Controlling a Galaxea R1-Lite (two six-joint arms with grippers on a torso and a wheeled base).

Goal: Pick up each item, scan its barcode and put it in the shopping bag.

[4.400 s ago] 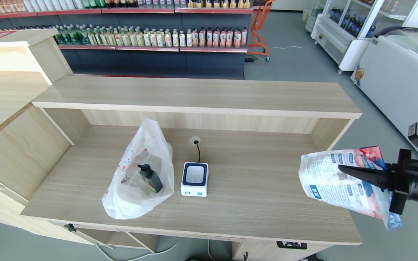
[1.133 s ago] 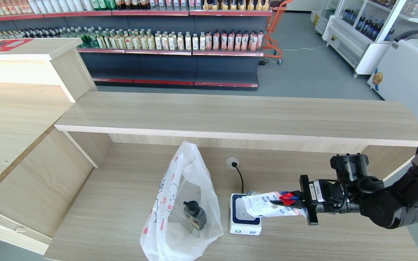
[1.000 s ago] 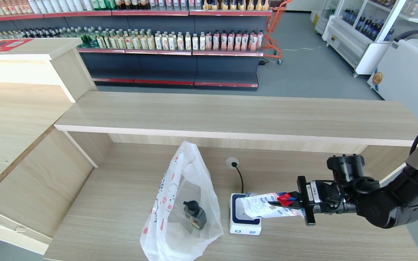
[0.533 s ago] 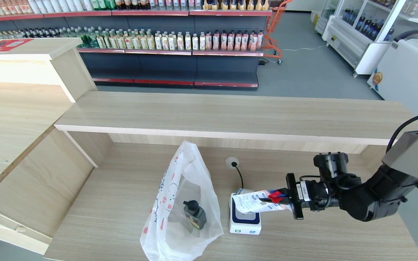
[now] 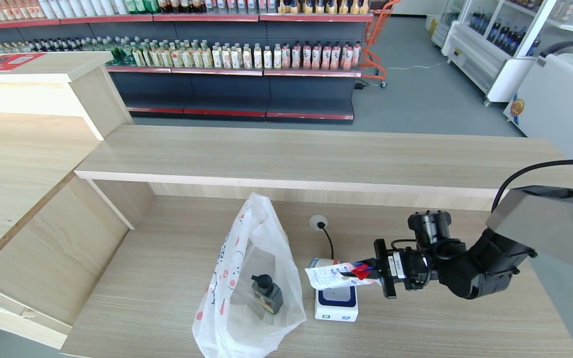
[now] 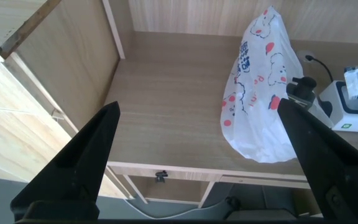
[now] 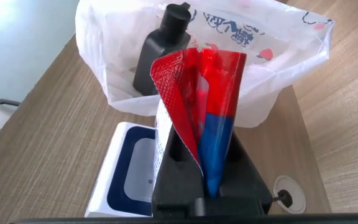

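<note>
The print on the snack packet (image 5: 329, 276) cannot be read. It is gripped by the closed right fingers (image 7: 182, 171) above the scanner (image 5: 337, 304). The left fingers (image 6: 86, 168) are spread wide.

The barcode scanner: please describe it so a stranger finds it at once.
On the lower wooden desk, look just right of the white shopping bag. The scanner is the small white box with a dark blue window frame, trailing a black cable.
</note>
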